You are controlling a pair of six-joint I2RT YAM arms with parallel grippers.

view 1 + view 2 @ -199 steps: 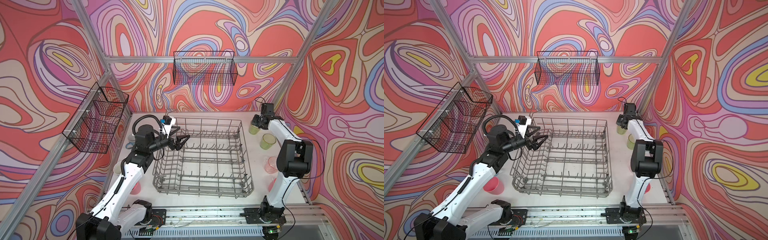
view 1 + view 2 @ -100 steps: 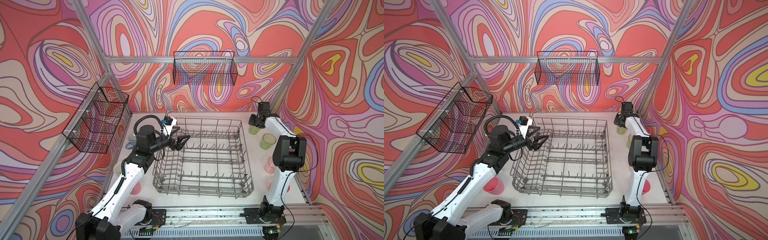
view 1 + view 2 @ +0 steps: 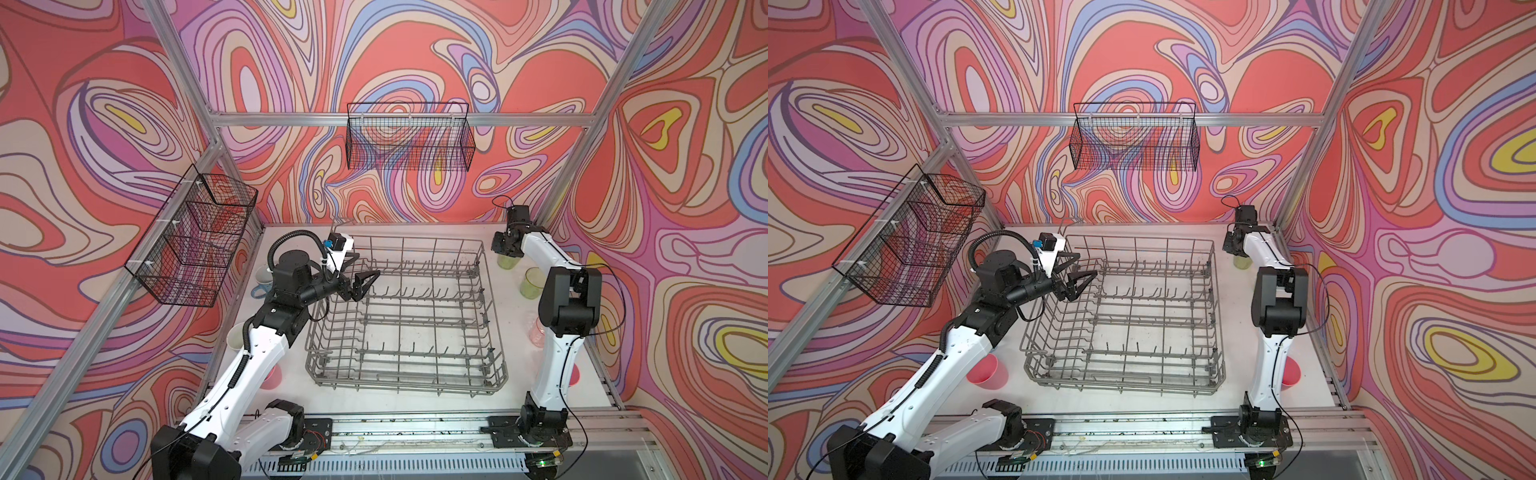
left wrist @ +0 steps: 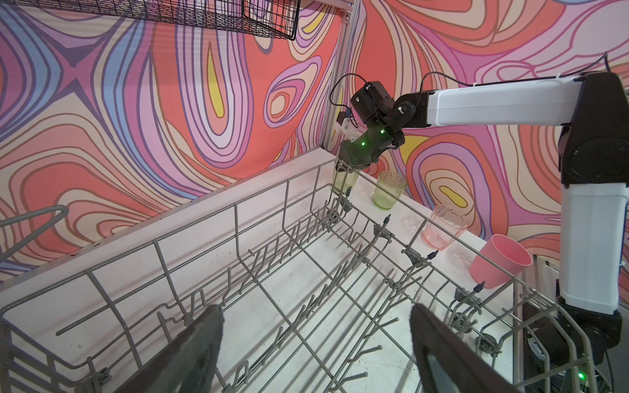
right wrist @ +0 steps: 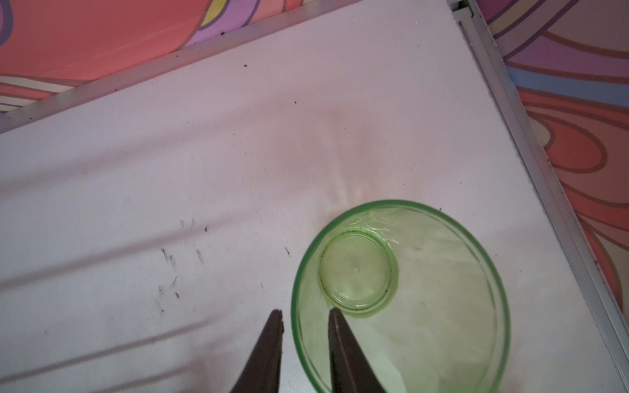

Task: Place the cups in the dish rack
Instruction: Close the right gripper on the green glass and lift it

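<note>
The dish rack [image 3: 399, 361] sits in the middle of the white bench [image 3: 415, 399], and every cup in sight stands outside it. At the far right corner the right hand [image 5: 305, 311] points down at a yellow-green tumbler [image 5: 425, 306] that stands upright on the bench. One dark finger is outside the wall and the other inside, so the rim runs between them (they are close together, but I cannot tell whether they press the wall). Just beside it, nearer the front, stands the second yellow-green tumbler [image 3: 531, 282]. Further forward along the rack's right side are the translucent pink tumbler [image 4: 444, 226] and an opaque pink cup [image 4: 500, 260], both upright and each apart from its neighbour. The left hand [image 4: 316, 309] hovers over the rack's far left corner, its fingers spread wide with nothing between them. On the bench left of the rack, a blue-handled mug [image 3: 262, 275] stands near the side wall, and a second opaque pink cup [image 3: 987, 370] stands near the front, partly hidden by the left arm. Two black mesh baskets hang on the walls, one at the back [image 3: 409, 141] and one on the left [image 3: 191, 241].
</note>
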